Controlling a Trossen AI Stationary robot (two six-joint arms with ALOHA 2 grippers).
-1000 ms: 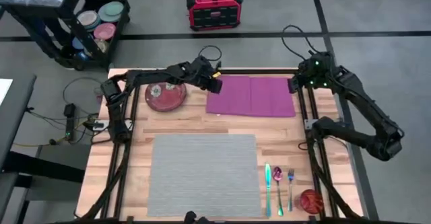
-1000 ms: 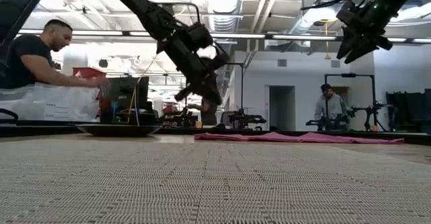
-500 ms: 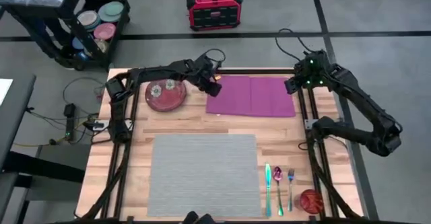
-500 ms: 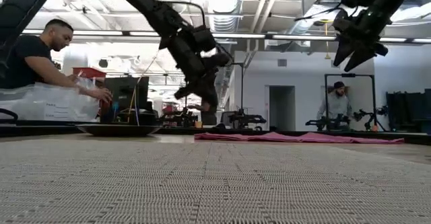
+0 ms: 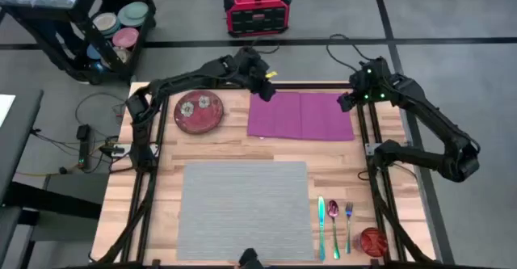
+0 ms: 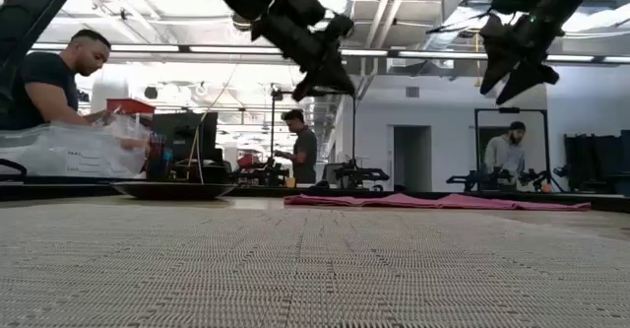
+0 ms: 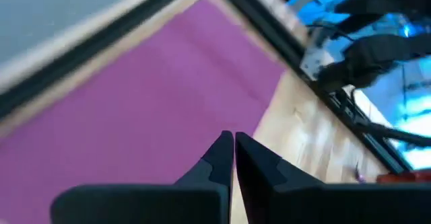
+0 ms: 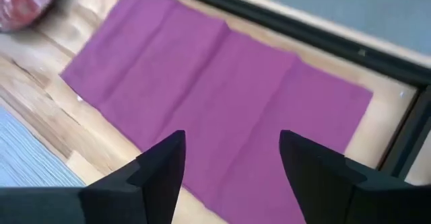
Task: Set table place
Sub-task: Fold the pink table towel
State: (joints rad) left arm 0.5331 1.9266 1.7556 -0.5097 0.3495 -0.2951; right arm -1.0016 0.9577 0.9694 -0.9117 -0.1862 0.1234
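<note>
From overhead, the grey placemat (image 5: 245, 208) lies flat on the near half of the table (image 5: 230, 144), well apart from both arms. The left gripper (image 5: 265, 92) hangs over the far left corner of the purple napkin (image 5: 302, 115), with the red plate (image 5: 199, 111) just to its left. The right gripper (image 5: 346, 102) hovers at the napkin's far right corner, right by the black frame rail. A knife (image 5: 321, 220), spoon (image 5: 334, 227) and fork (image 5: 349, 224) lie in a row just right of the placemat, with a small red bowl (image 5: 372, 241) near the corner. There's a bare strip of wood between napkin and placemat.

At table height, the placemat (image 6: 315, 269) fills the foreground and both grippers sit high above the surface, the left (image 6: 325, 77) up centre, the right (image 6: 512, 72) up right. People stand in the room behind.

The left wrist camera shows its fingers (image 7: 219, 160) pressed together, gripping nothing, over the purple napkin (image 7: 135, 116) near the frame edge.

The right wrist camera shows its fingers (image 8: 161, 167) spread wide apart above the napkin (image 8: 215, 96), with a sliver of placemat (image 8: 27, 163) off to one side.
</note>
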